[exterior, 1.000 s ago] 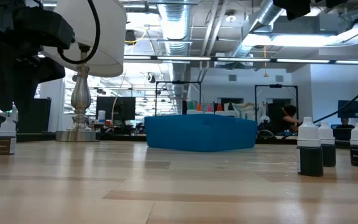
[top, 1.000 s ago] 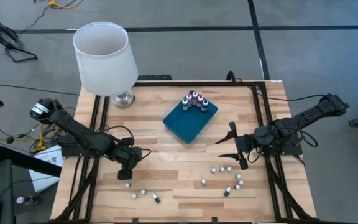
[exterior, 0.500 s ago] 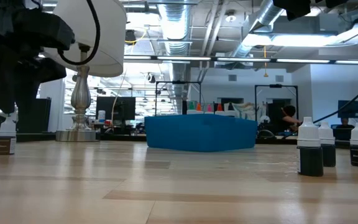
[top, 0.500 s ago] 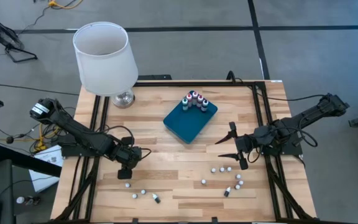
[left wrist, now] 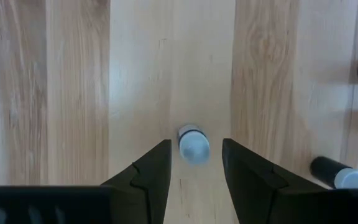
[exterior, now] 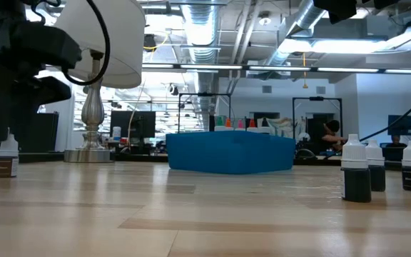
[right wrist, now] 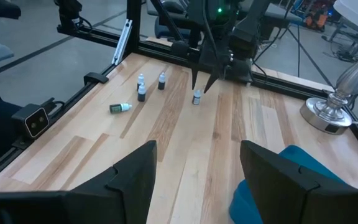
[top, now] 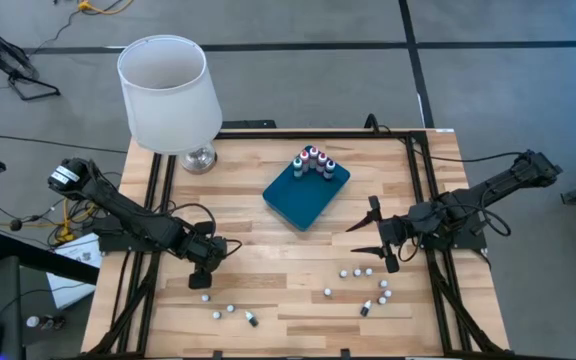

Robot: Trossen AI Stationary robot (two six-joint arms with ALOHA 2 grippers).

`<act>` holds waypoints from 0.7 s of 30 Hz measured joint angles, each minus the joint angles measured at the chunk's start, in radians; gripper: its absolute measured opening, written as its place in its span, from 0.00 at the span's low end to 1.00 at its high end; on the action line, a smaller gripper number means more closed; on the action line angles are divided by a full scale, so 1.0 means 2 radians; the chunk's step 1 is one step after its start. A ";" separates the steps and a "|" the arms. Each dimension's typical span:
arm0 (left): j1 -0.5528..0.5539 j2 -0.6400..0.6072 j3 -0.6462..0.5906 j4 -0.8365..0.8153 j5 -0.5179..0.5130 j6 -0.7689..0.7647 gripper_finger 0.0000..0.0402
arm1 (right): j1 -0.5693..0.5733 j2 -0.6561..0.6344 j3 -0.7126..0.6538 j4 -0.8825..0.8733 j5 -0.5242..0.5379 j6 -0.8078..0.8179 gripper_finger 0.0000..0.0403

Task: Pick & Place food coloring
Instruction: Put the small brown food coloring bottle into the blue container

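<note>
The food coloring is many tiny bottles. Several stand bunched at the far corner of the teal tray, bottles. Others are scattered on the near half of the table, a left group and a right group. My left gripper points down, open, over one upright whitish bottle. That bottle stands on its base between the two fingertips, with a gap on either side; it also shows in the low view. My right gripper is open, level, right of the tray.
A lamp with a white shade stands at the far left corner on its silver base. A dark bottle lies near my left gripper. Black frame rails run along both table sides. Bare wood lies between the bottle groups.
In the low view my left gripper has come down a little over the standing bottle at the left. The bottle has stayed where it was.
</note>
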 joint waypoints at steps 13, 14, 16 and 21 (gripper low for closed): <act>0.000 0.000 0.000 0.002 -0.005 0.001 0.29 | 0.000 0.000 0.000 -0.002 0.000 0.000 0.55; 0.000 0.000 0.000 0.002 -0.005 0.001 0.29 | 0.000 0.000 0.000 -0.002 0.000 0.000 0.55; 0.000 0.000 -0.003 0.003 -0.005 0.001 0.28 | 0.000 0.000 0.000 -0.002 0.000 0.001 0.55; 0.000 0.000 -0.004 0.001 -0.005 0.000 0.28 | 0.000 0.000 0.000 -0.002 0.000 0.004 0.55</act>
